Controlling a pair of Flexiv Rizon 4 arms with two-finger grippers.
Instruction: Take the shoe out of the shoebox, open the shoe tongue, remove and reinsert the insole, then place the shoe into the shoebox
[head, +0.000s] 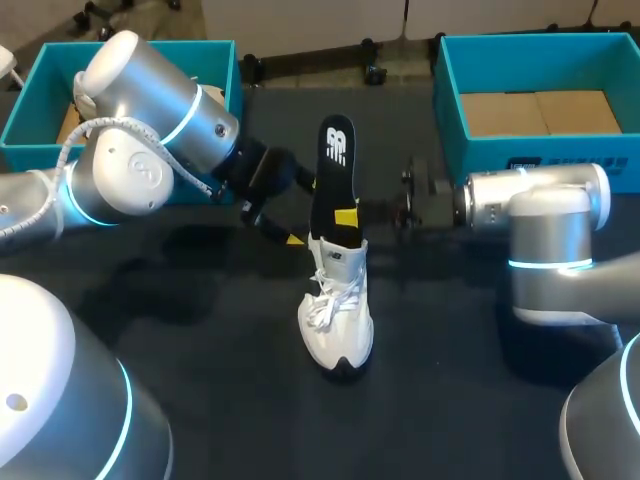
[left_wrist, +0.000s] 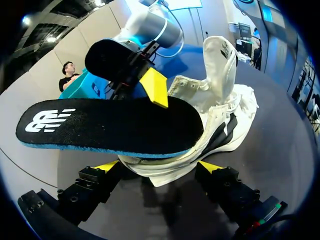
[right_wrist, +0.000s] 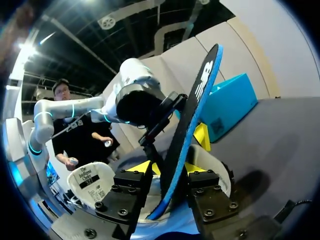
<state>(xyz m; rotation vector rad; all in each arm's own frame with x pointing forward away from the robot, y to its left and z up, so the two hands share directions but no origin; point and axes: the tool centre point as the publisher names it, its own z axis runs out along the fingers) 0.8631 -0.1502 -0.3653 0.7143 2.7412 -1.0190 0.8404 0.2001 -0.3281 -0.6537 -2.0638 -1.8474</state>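
1. The left gripper (left_wrist: 159, 166) has a finger at each side of the heel end of the shoe (left_wrist: 220, 115). The gripper is open, so it is not clamped on the shoe. The shoe stands on the table (head: 220, 380).
2. The right gripper (right_wrist: 168, 167) is part open around the insole (right_wrist: 192, 105), which is not yet pinched between its fingers. The insole's lower end sits in the shoe opening beyond those jaws, and the rest stands up behind them.
3. Whether the insole is being removed or reinserted cannot be told.
4. Risk: the insole may buckle or catch on the collar or the tongue (left_wrist: 220, 55). The cause would be travel off the line of the opening.
5. Risk: the shoe may tip or slide out of the left jaws. The cause would be insole drag with no left-hand hold yet on the heel.
6. Risk: finger-to-finger contact. The right gripper's fingers work just above the left jaws.
7. Open room: there is bare table beyond the toe. The left shoebox (head: 35, 100) and right shoebox (head: 540, 155) sit well apart, behind the grippers.
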